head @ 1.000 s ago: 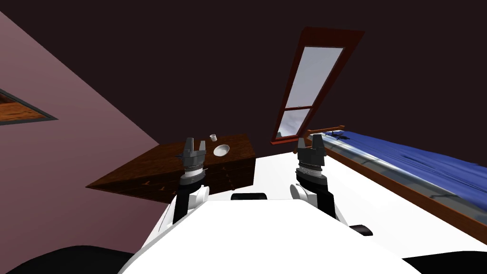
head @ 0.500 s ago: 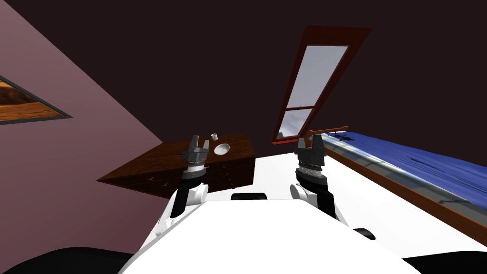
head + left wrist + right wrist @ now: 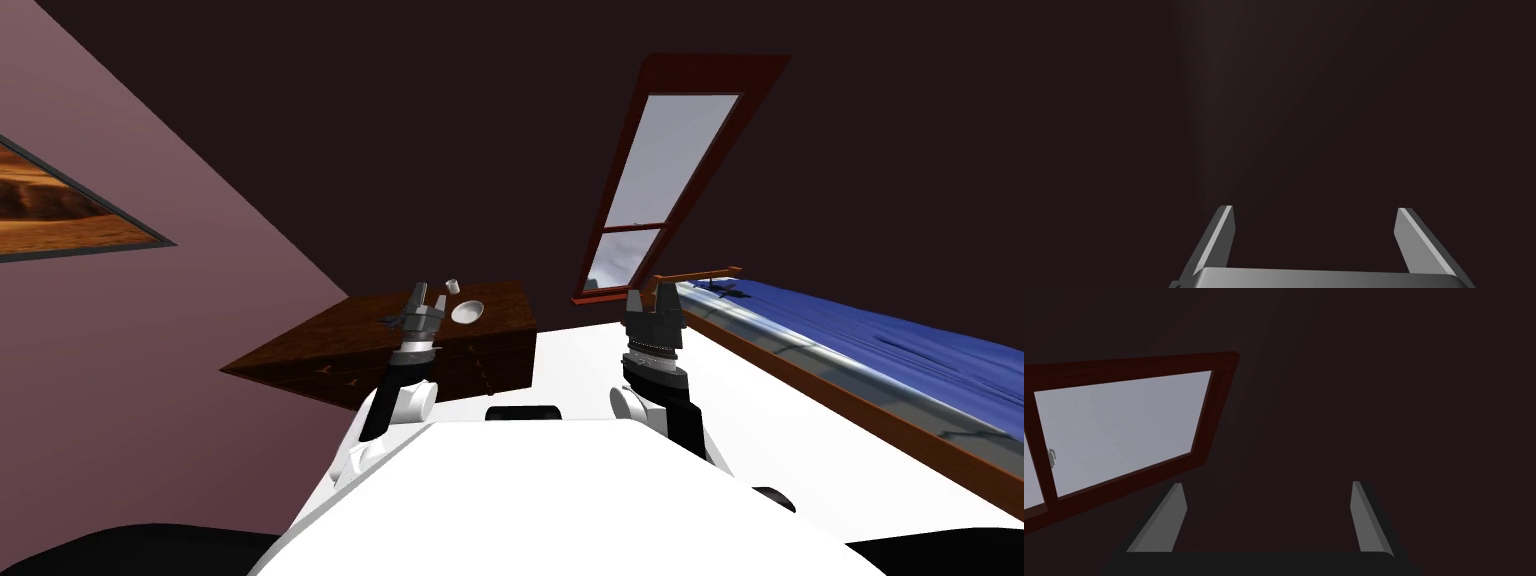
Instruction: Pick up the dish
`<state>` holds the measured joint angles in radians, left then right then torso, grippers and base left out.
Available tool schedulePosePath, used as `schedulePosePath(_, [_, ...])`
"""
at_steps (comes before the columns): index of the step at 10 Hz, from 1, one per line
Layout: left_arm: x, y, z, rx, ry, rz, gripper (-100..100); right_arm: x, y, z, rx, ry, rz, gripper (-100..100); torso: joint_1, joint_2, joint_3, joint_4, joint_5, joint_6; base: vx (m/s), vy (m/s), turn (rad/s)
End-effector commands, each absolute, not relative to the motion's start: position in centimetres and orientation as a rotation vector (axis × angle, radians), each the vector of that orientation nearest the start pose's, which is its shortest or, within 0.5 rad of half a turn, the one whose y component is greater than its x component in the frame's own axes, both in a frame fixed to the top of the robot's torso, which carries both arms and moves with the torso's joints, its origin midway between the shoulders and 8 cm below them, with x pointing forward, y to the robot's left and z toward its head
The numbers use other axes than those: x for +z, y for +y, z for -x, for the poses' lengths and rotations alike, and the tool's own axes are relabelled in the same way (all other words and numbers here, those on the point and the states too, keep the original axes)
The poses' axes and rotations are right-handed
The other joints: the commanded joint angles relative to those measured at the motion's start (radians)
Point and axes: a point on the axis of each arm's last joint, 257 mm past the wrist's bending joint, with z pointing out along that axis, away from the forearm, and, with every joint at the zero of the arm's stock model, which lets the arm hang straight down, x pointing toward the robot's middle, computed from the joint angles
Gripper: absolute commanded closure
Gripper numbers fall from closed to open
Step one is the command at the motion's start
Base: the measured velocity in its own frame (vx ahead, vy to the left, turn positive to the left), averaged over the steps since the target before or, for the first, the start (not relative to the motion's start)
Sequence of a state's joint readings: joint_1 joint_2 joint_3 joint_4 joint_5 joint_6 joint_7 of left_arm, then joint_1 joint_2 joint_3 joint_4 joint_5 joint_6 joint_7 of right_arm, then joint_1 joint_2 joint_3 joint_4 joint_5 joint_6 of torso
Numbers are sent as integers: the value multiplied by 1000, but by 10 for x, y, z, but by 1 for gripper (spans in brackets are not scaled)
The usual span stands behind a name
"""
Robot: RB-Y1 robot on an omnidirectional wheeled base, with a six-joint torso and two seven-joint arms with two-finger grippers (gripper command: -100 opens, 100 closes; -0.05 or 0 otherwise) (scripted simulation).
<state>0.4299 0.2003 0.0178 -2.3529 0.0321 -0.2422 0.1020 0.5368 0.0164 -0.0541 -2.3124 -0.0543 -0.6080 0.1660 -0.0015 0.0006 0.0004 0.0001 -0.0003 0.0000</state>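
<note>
The right gripper point(image 3: 650, 295) is held up at the near right, well apart from the furniture, its blades spread wide and nothing held. The left gripper point(image 3: 427, 297) is raised in front of the dark brown wooden chest of drawers point(image 3: 330, 352). Its fingers point(image 3: 1216, 240) are parted wide and are empty.

The small white round dish point(image 3: 466, 312) lies on the chest's top, just right of the left gripper and well farther away. A small pale grey cup point(image 3: 452, 286) stands just beyond the dish, near the far edge.

From the left wrist a flat dark wall point(image 3: 1324, 100) is faced, not the dish, so a closing made without re-aiming would probably catch nothing. If the gripper is swept right too low once over the chest, the dish could be pushed towards the chest's right edge or the cup knocked. A shallow rim may also be lost by such thin blades, and the dish tipped.
</note>
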Motion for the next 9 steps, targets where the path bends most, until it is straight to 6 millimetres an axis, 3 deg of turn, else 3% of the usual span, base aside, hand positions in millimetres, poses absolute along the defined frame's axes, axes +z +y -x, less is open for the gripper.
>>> schedulePosePath(1, [22,264,-384,-1376,848,709,-100,48,-303,-310,1131,529,-551,0,0,0,0,0,0,0,-10,-23,21])
schedulePosePath(9, [0,266,-419,-1416,972,850,-100,48,-303,-310,1131,529,-551,0,0,0,0,0,0,0,-9,-22,25])
